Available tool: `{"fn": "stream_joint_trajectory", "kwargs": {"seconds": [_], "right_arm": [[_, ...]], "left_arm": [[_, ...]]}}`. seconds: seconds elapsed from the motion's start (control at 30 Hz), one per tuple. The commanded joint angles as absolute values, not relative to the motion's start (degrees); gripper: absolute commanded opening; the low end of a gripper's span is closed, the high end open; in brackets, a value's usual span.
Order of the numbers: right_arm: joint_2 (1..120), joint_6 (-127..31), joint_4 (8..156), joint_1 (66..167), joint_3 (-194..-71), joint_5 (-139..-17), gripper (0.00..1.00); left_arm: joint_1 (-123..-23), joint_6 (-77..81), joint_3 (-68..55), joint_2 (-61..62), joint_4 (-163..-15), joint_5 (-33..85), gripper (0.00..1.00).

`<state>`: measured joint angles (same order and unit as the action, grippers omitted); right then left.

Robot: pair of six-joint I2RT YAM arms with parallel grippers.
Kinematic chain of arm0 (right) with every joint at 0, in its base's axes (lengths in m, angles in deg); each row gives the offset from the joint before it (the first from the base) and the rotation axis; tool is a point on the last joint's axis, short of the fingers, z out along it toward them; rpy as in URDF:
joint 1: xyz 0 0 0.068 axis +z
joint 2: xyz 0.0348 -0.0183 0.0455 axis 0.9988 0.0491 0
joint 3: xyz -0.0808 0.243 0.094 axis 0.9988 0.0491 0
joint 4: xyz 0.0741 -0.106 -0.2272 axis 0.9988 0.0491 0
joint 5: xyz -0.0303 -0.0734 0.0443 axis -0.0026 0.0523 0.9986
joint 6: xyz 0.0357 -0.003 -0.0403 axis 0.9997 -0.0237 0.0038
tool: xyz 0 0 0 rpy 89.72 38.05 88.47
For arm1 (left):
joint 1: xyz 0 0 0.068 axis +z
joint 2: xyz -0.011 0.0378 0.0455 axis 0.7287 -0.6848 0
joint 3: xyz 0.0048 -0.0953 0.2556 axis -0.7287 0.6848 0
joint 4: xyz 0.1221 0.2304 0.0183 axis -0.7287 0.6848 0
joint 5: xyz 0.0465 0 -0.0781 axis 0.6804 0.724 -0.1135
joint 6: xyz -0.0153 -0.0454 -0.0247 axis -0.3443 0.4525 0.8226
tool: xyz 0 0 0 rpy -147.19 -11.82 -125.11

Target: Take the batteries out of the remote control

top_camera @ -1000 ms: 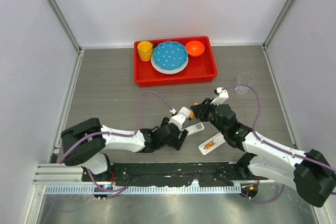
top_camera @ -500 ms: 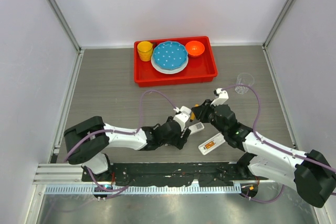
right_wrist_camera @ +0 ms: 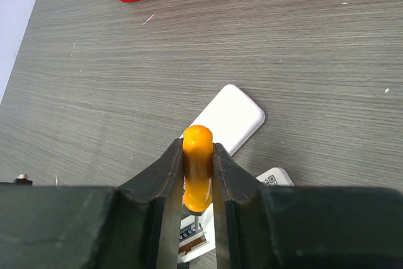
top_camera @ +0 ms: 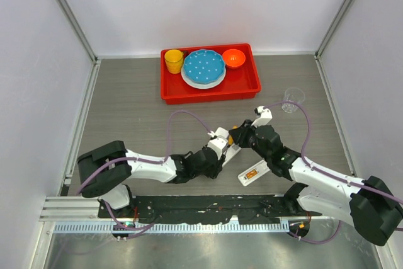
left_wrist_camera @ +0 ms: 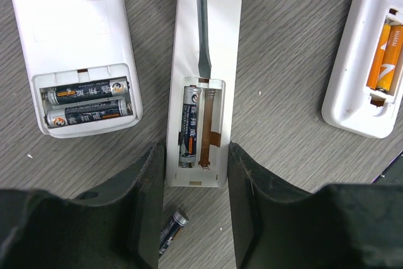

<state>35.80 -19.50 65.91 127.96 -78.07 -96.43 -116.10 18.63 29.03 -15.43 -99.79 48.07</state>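
Observation:
Three white remotes lie open, back up. My left gripper (left_wrist_camera: 196,162) grips the near end of the slim middle remote (left_wrist_camera: 228,42), a finger against each side. Its compartment holds one dark battery (left_wrist_camera: 191,121); the slot beside it is empty. A second dark battery (left_wrist_camera: 171,231) lies loose on the table between my left fingers. My right gripper (right_wrist_camera: 198,149) is shut on the orange screwdriver handle (right_wrist_camera: 198,168). The screwdriver's blade (left_wrist_camera: 201,29) rests at the compartment's far edge. The left remote (left_wrist_camera: 69,23) holds two dark batteries (left_wrist_camera: 88,102). The right remote (left_wrist_camera: 359,61) holds orange batteries (left_wrist_camera: 387,55).
A red tray (top_camera: 252,86) at the back holds a yellow cup, a blue plate and an orange bowl. A clear plastic cup (top_camera: 293,99) stands at the right. Both grippers meet mid-table around the remotes (top_camera: 252,172).
My left gripper has shifted slightly forward around the slim remote's end. My right gripper with the screwdriver has come down a little.

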Motion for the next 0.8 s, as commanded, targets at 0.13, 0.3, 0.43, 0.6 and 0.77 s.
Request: {"fn": "stream_joint_trajectory", "kwargs": {"seconds": [0.13,0.3,0.43,0.6,0.77], "right_arm": [[37.23,-20.49,59.85,128.23,-77.47,-96.72,0.01],[39.08,-20.67,59.23,128.23,-77.47,-96.46,0.02],[40.31,-20.84,58.44,128.32,-76.86,-96.63,0.02],[41.19,-20.31,57.38,128.23,-76.06,-96.02,0.02],[41.45,-19.35,57.56,128.32,-75.71,-94.79,0.01]], "left_arm": [[-117.62,20.64,29.75,-20.32,-91.48,47.82,0.22],[-117.71,20.90,29.75,-20.40,-91.74,47.91,0.20],[-117.71,20.99,29.66,-20.49,-91.65,47.91,0.19],[-117.71,21.08,29.84,-20.58,-91.48,48.00,0.18],[-117.71,21.08,29.67,-20.84,-91.48,48.26,0.18]]}}
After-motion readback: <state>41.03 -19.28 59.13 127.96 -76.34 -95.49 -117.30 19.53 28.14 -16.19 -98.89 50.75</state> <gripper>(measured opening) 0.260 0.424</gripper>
